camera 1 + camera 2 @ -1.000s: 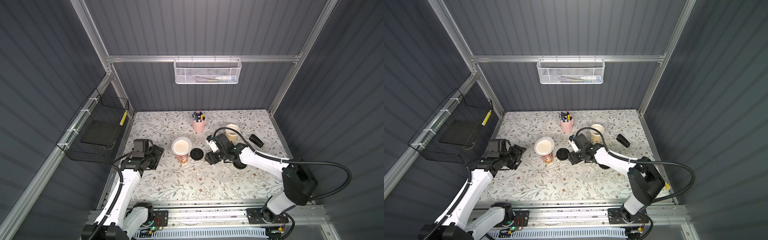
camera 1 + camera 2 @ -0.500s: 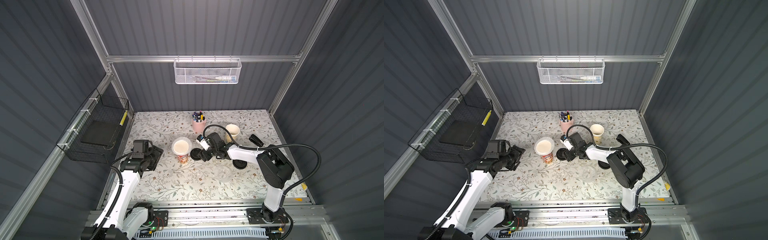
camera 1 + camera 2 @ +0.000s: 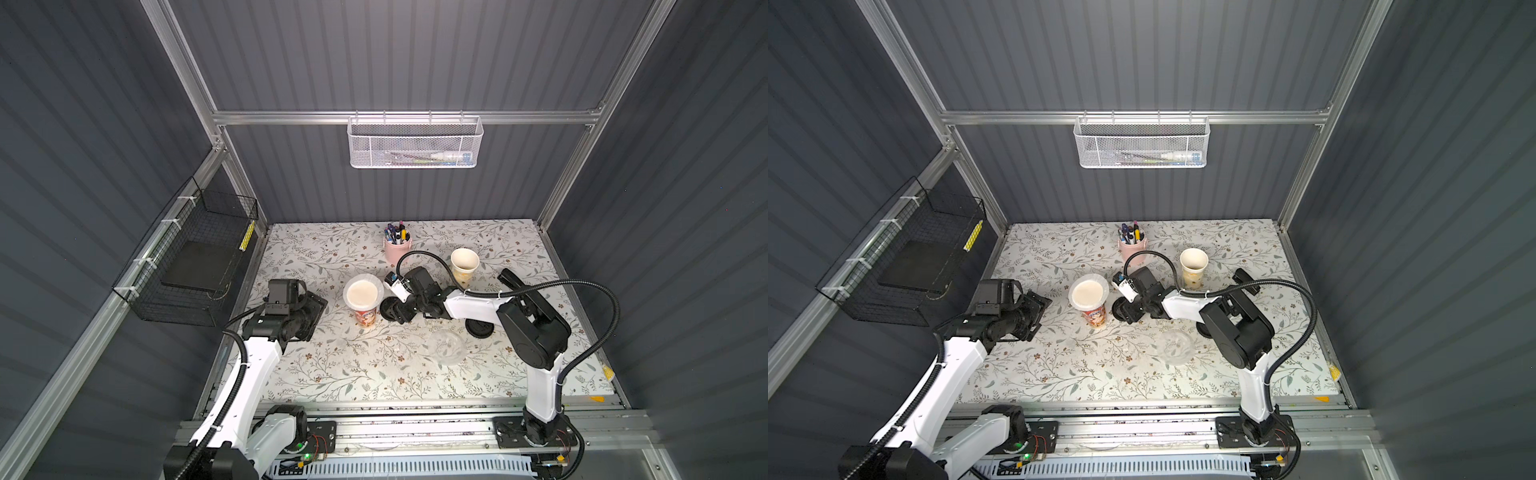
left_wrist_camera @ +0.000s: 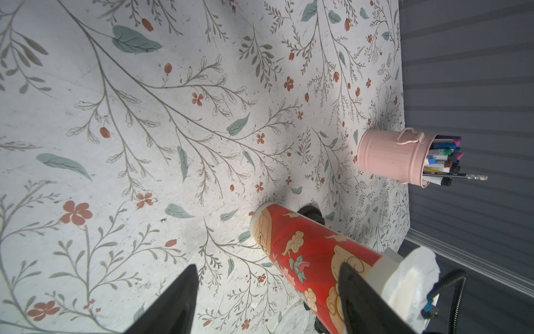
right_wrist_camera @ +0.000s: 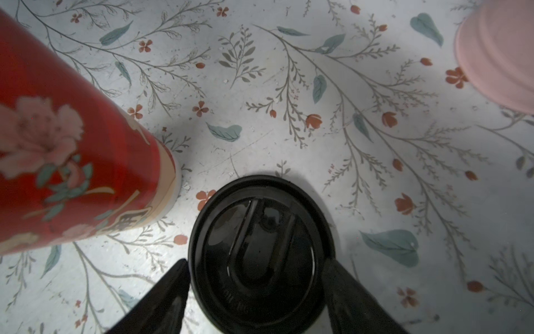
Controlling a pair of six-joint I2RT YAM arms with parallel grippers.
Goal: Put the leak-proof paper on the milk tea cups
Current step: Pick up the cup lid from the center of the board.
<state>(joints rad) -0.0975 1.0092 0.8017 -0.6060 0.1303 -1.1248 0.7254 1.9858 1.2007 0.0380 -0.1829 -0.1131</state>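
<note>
Straddling black lid [image 5: 260, 225], right gripper [image 5: 255, 264] is gaping empty, left gripper [image 4: 267, 266] too; film sheet [image 3: 362, 292] capping red cup [image 3: 366, 320], cream cup [image 3: 464, 266] bare.

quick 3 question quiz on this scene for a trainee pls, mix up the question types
1. True or false: the red cup and the cream cup both wear leak-proof paper.
2. What does the right tool straddle? A red cup, B black lid, C cream cup.
3. Fill in: the loose sheet lies flat on the ____.
Key: 1 false, only the red cup is covered; 2 B; 3 table.
</note>
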